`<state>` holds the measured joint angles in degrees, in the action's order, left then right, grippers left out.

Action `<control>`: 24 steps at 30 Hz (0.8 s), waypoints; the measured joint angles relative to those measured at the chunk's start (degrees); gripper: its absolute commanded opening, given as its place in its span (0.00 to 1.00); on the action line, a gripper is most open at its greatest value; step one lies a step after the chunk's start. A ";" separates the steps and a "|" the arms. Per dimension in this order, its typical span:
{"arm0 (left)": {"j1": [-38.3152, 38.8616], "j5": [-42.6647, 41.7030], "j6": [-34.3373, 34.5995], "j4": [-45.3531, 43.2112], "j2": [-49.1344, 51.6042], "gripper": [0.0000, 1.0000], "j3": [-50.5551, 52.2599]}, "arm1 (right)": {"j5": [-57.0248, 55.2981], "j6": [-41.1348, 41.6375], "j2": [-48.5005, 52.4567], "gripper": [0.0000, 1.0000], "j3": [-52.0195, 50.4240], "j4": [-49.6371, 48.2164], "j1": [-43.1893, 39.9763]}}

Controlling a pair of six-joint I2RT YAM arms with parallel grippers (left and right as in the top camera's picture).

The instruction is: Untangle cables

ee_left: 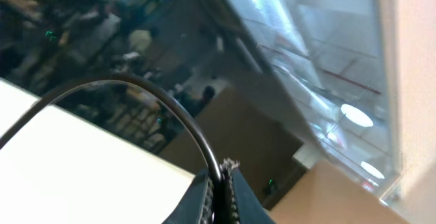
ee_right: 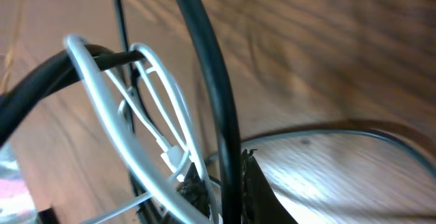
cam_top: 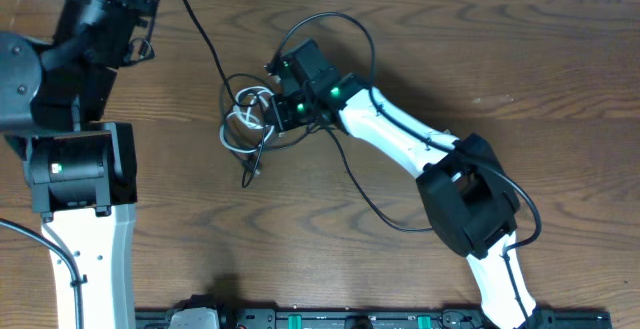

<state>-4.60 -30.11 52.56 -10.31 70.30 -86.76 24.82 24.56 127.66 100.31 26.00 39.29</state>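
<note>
Right pincer (ee_right: 227,193) clamped on the cables (ee_right: 210,81) — black and white strands (tangled), left pincer (ee_left: 221,193) closed

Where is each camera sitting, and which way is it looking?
Overhead: above the table, looking straight down at the tangled cables; left arm and right arm both show.
Left wrist: on the left arm, facing away from the table at a blurry room; the left fingers, shut, pinch a black cable.
Right wrist: low over the wood, facing the white cable; the right fingers show at the bottom, shut on a black strand.
Shared: overhead and right wrist both show the white cable and the table.
</note>
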 measured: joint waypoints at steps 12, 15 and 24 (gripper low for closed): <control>-2.03 11.47 -20.33 28.61 1.36 0.08 -0.07 | -2.73 -8.09 -13.53 0.01 -0.33 18.49 -18.01; -2.47 15.21 -24.50 30.73 3.02 0.08 -0.07 | -2.56 -9.31 -19.45 0.01 -0.31 21.55 -22.97; -2.47 16.50 -28.50 30.62 6.40 0.08 -0.07 | 1.40 -10.62 -24.15 0.01 -0.09 24.87 -28.41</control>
<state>-7.07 -13.61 24.05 20.32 76.71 -86.83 26.22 13.93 103.50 100.22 50.87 10.87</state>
